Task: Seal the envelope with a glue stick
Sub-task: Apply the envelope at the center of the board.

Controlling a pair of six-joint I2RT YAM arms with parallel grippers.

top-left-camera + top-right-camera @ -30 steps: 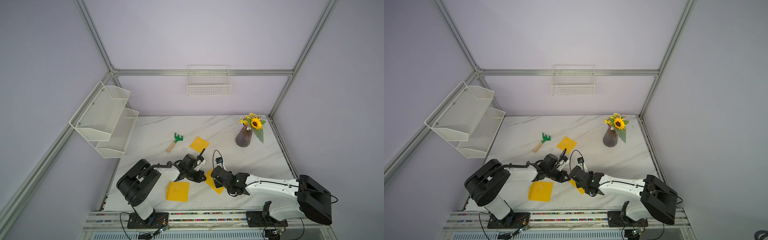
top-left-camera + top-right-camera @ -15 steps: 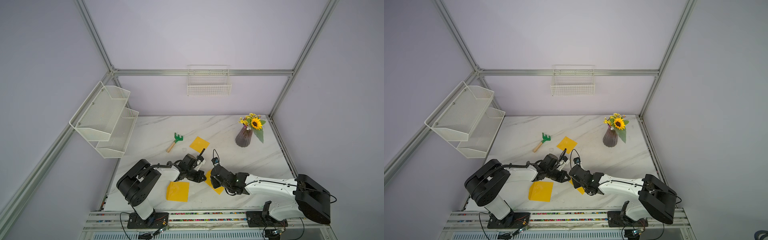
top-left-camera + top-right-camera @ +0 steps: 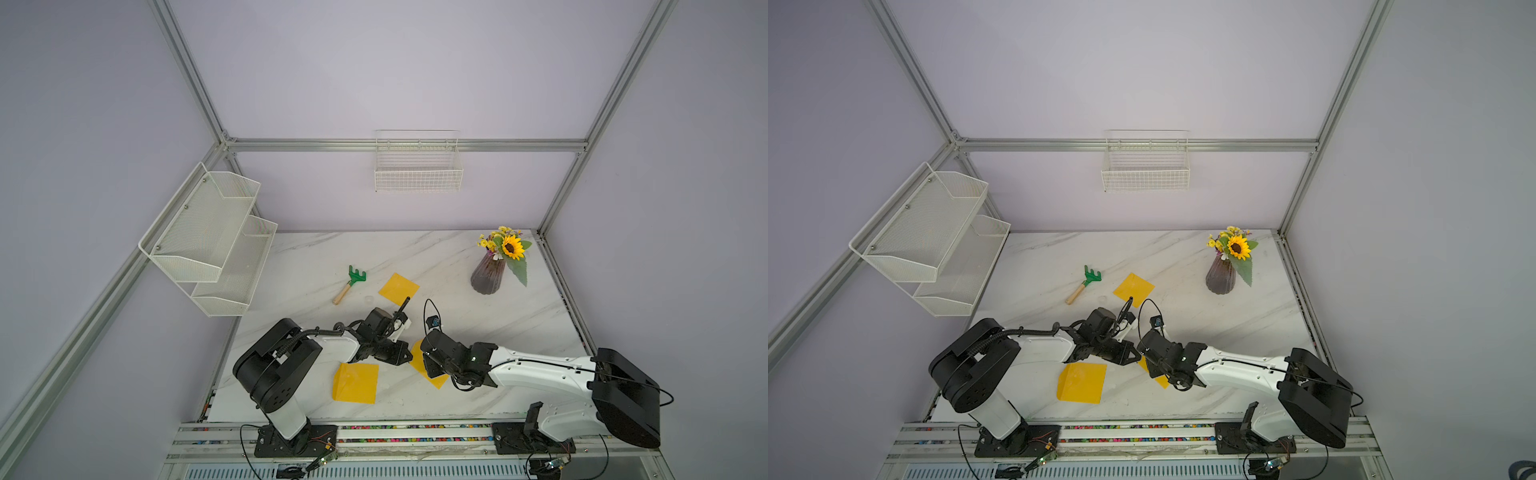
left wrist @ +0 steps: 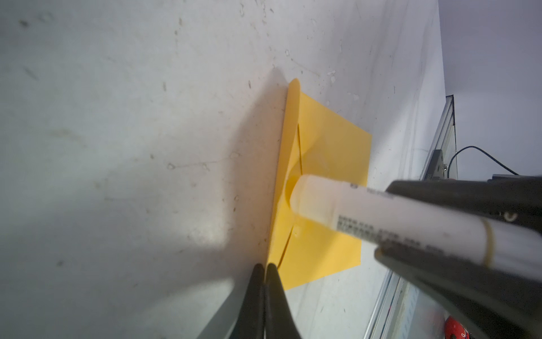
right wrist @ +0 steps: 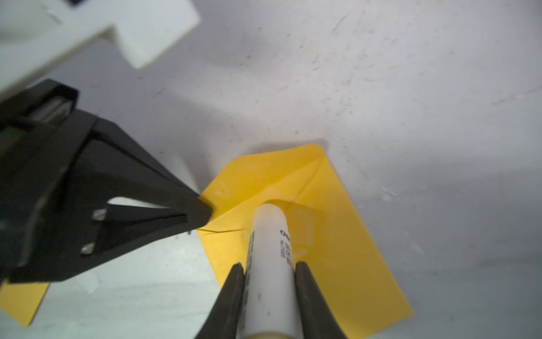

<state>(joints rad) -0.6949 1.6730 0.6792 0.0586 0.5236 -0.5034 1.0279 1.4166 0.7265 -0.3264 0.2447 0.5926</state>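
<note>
Since a second ago the right gripper (image 5: 270,265) has slid a little closer to the left arm (image 3: 332,345), further across the yellow envelope (image 5: 346,249), while that arm has kept its place. From where I stand, the right gripper is clamped on the glue stick (image 5: 269,234), its two black fingers hugging the white tube on either side, the printed label facing up. The stick leans down at a slant and its whitish end meets the envelope about where the folded flap's edges come together; a shiny, wet-looking patch shows on the paper right beside that end. The left gripper (image 4: 265,268) is closed. Its tip sits at the envelope's edge near a corner of the flap, but whether it truly has the paper pinched between its fingers I cannot tell. The envelope lies flat on the marble tabletop (image 3: 457,266), mostly hidden under the two wrists in both top views. Just beside the envelope, on the left arm's side, lies a second yellow paper square (image 3: 356,382), not touching it. A third yellow square (image 3: 399,289) lies beyond the envelope toward the back wall, with a green toy rake (image 3: 349,284) further from the envelope still. Well apart from the envelope, toward the far corner, stands a dark vase (image 3: 487,277) of sunflowers.
</note>
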